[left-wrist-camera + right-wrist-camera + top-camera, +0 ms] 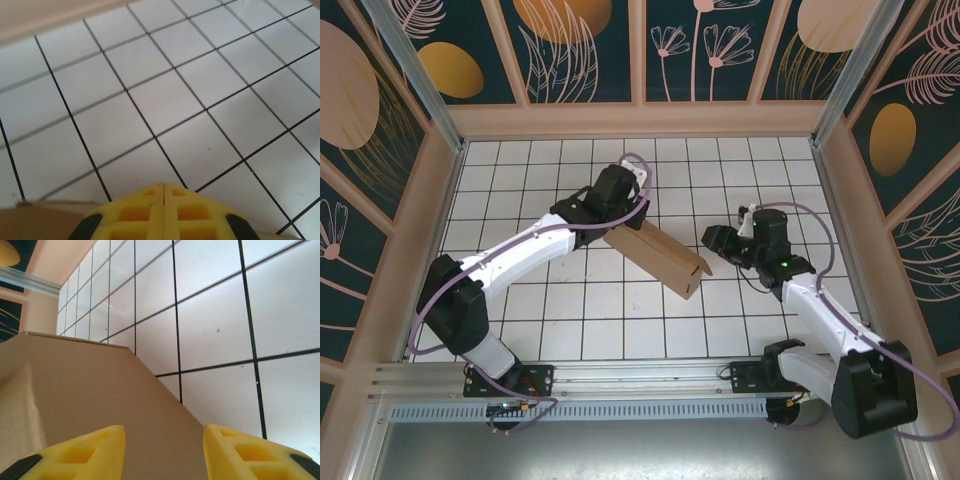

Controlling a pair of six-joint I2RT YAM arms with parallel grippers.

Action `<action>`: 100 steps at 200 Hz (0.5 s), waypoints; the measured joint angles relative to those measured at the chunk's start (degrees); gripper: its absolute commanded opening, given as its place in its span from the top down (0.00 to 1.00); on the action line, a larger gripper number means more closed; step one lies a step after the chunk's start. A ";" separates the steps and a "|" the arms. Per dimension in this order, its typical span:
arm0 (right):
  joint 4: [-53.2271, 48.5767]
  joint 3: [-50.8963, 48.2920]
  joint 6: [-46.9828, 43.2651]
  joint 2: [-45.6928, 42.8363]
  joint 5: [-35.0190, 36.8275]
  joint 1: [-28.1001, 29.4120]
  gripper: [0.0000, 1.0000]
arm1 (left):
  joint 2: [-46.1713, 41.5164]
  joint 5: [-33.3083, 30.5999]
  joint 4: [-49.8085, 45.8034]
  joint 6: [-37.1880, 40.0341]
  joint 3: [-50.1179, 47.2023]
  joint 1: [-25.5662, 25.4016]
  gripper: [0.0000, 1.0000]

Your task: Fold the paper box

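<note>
Paper box (655, 258) first: it sits near the middle of the white, black-gridded tabletop (570, 330), between the two arms. It is plain brown corrugated cardboard with no print on it, already folded into a long, narrow shape. From above it runs on a slant, its far end toward the left arm and its near end toward the right arm. The upper face looks lighter and the long side facing me darker, and the near end finishes in an uneven, stepped edge. I cannot tell whether it lies flat or is tipped up at one end.

The left gripper (620, 230) is over the box's far end. In the left wrist view its yellow fingers (135, 215) are pressed together along a thin seam, and a strip of cardboard (40, 220) shows low down beside them. Whether any cardboard is caught between them I cannot tell.

The right gripper (718, 240) hangs just off the near end of the box, apart from it as seen from above. In the right wrist view its yellow fingers (95, 450) are spread, and a broad, smooth brown face of the box (90, 390) slopes away in front of them.
</note>
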 measured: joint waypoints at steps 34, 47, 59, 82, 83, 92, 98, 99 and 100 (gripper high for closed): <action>-10.32 6.51 -0.22 -4.26 2.51 -0.07 0.53 | -3.41 -0.28 7.85 -7.52 -9.44 -0.07 1.00; -14.21 9.55 0.28 -4.33 2.56 -0.07 0.53 | -4.52 -0.87 10.58 -9.79 -11.58 -0.07 1.00; -17.99 12.33 1.42 -4.33 2.56 -0.04 0.53 | -4.94 -1.46 12.72 -11.43 -12.98 -0.07 1.00; -24.85 17.33 4.24 -4.31 3.65 1.16 0.53 | -4.98 -2.49 16.52 -14.03 -14.93 -0.11 1.00; -25.09 17.51 4.35 -4.31 3.76 1.27 0.52 | -4.98 -2.51 16.61 -14.10 -14.95 -0.11 1.00; -28.13 19.43 5.73 -4.20 5.38 2.71 0.50 | -4.98 -2.82 17.62 -14.82 -15.17 -0.11 1.00; -30.10 20.74 6.54 -4.00 6.34 3.93 0.50 | -4.92 -2.93 18.14 -15.23 -15.21 -0.11 1.00; -30.32 20.90 6.56 -3.98 6.51 4.04 0.49 | -4.90 -2.95 18.25 -15.34 -15.23 -0.11 1.00; -30.73 21.22 6.69 -3.91 6.73 4.33 0.49 | -4.87 -2.99 18.29 -15.37 -15.23 -0.11 1.00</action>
